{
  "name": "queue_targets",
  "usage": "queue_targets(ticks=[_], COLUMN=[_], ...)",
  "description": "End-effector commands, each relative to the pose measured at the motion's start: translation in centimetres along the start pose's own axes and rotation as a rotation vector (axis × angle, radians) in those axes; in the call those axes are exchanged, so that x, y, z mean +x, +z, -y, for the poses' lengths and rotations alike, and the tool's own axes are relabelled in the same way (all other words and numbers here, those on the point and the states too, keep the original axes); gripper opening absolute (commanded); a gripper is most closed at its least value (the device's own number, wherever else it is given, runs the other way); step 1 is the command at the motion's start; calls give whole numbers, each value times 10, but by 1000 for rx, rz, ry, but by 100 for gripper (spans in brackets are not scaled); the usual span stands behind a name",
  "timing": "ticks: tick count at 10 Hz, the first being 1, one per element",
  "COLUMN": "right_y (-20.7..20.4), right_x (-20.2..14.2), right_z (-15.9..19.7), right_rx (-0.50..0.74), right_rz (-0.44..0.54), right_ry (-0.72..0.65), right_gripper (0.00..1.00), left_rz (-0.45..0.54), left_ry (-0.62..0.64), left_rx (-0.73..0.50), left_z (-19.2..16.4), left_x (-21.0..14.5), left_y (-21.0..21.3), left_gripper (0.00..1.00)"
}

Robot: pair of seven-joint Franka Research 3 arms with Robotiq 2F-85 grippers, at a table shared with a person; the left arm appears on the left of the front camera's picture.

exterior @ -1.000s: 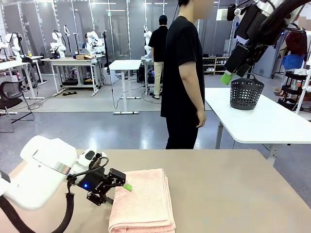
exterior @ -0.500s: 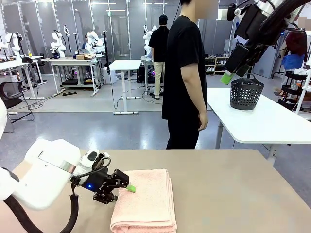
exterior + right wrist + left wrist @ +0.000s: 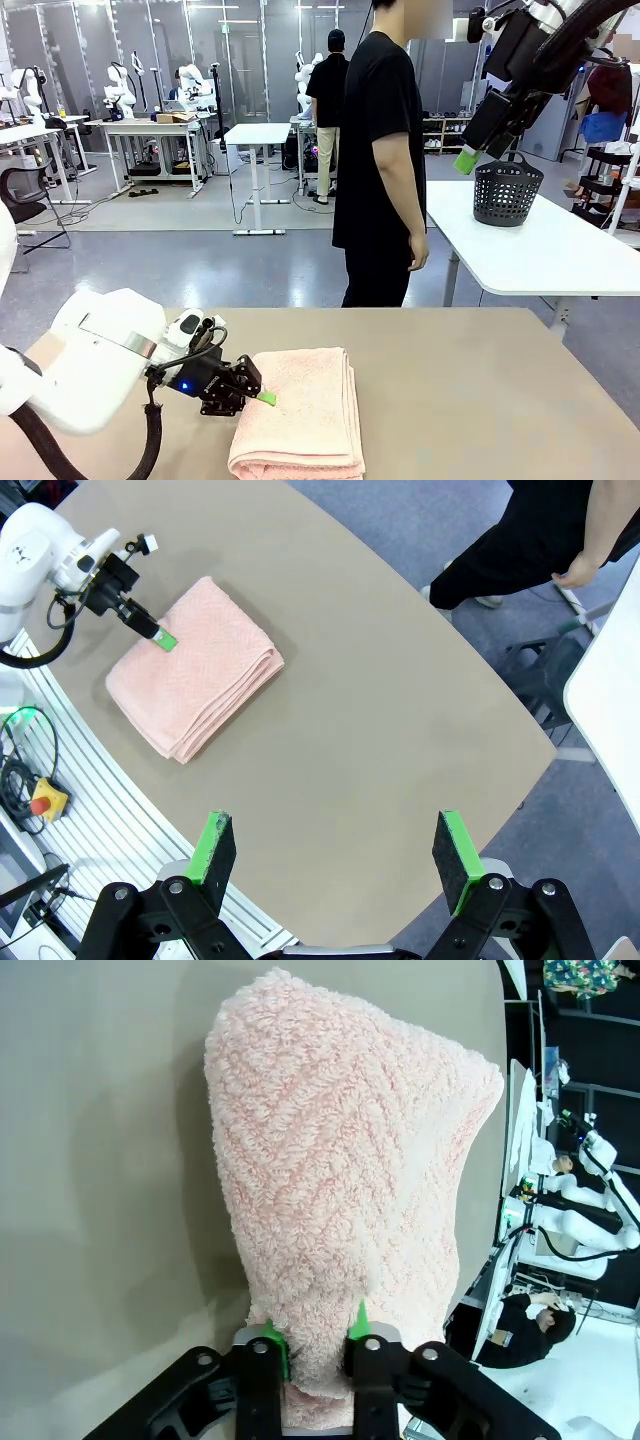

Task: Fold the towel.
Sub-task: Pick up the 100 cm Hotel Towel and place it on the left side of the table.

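Towel: the pink towel [image 3: 300,410] lay folded in a thick stack on the tan table [image 3: 470,400], at its near left part, layered edges facing the robot's side.
Left arm: it reached in low from the left, forearm nearly level over the tabletop, wrist pointed toward the towel's left edge.
Left gripper: the left gripper [image 3: 262,396] met that edge; in the left wrist view its green pads [image 3: 272,1340] stood narrow with a fold of the terry pinched between them.
Right arm: it was raised high at the upper right, well apart from the towel.
Right gripper: the right gripper [image 3: 335,855] looked down on the table with its jaws spread wide and nothing between them.
Person: a person in black [image 3: 380,150] stood at the table's far side, arm hanging.
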State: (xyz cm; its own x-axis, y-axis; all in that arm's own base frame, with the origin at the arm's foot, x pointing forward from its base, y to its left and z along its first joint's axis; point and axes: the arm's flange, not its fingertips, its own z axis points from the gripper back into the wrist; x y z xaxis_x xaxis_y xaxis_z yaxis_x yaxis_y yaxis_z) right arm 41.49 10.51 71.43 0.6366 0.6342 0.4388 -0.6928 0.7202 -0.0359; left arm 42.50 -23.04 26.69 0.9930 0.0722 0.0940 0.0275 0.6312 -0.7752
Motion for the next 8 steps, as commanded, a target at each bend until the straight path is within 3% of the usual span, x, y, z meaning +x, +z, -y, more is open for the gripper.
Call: queue_targets(ticks=[1,4,5,6,8], right_y=[0,0,0,0,0], right_x=[-1,-1,-1,-1,-1], right_z=[0,0,0,0,0], right_rx=[-1,-1,-1,-1,-1], right_rz=[-3,-3,-3,-3,-3], right_ry=[-2,-2,-2,-2,-2], right_gripper=[100,100,100,100,100], left_rz=[9,-9,-11,1,1], left_ry=[-27,-33,-73,-6,-6], left_rx=[-20,-16,13,0,0], left_z=[-2,0,6,1,1], left_x=[-3,0,7,0,0], left_y=[1,3,3,1,1], left_gripper=[0,0,7,7,7])
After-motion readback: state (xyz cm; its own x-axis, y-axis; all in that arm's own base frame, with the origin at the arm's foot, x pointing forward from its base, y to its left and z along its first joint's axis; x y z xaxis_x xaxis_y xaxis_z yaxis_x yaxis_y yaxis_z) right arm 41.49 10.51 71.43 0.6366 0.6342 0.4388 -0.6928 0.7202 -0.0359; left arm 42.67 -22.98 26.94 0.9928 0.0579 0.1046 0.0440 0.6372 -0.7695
